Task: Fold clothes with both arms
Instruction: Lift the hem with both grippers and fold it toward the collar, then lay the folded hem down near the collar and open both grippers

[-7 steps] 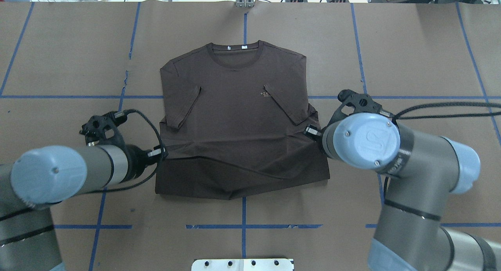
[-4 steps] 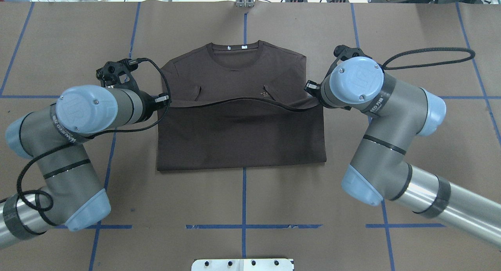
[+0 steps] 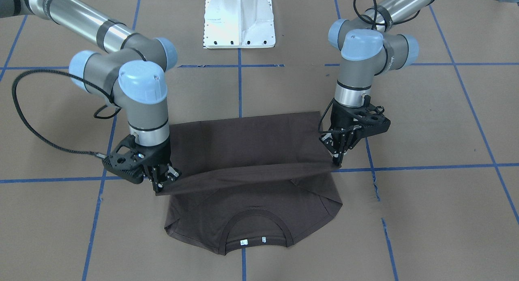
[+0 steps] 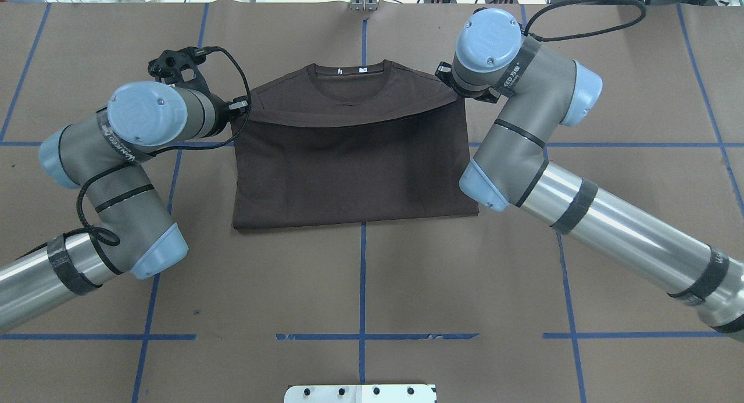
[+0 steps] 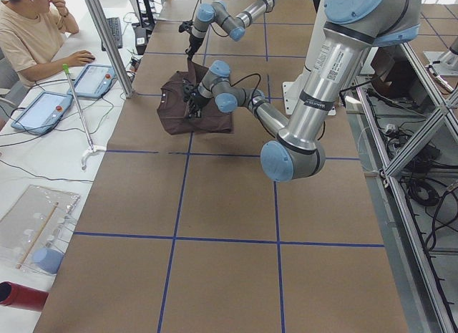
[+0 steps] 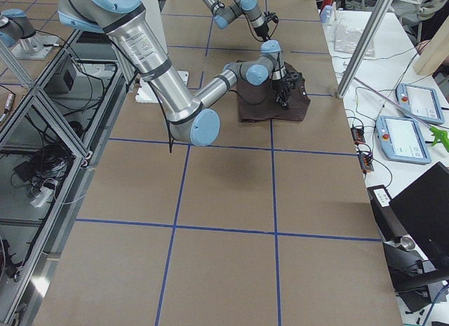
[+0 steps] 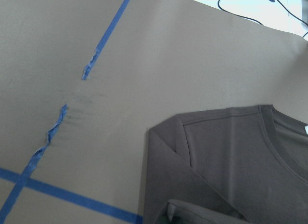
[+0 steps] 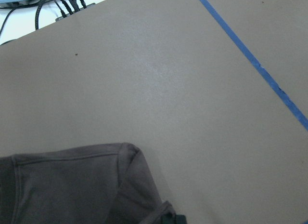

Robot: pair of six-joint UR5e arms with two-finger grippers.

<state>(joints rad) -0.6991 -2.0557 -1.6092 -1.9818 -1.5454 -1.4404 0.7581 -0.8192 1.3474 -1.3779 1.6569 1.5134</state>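
Observation:
The dark brown T-shirt [image 4: 349,164] lies flat on the brown table cover, collar [image 4: 349,77] at the far side. Its lower half is folded over and stretched between both grippers, just short of the collar. My left gripper [image 4: 242,107] is shut on the hem's left corner; it also shows in the front-facing view [image 3: 337,161]. My right gripper [image 4: 444,71] is shut on the hem's right corner, mostly hidden under its wrist, and shows clearly in the front-facing view [image 3: 159,187]. White neck labels [image 3: 252,241] show. The chest lettering is covered. The left wrist view shows shoulder and collar [image 7: 226,156].
The white pedestal base [image 3: 239,17] stands at the robot's side of the table. Blue tape lines [image 4: 361,275] cross the cover. An operator [image 5: 28,32] sits with tablets [image 5: 43,107] beyond the far edge, past the collar.
Both grippers have carried the hem from the shirt's middle forward toward the collar. The fold now covers the sleeves and the chest lettering.

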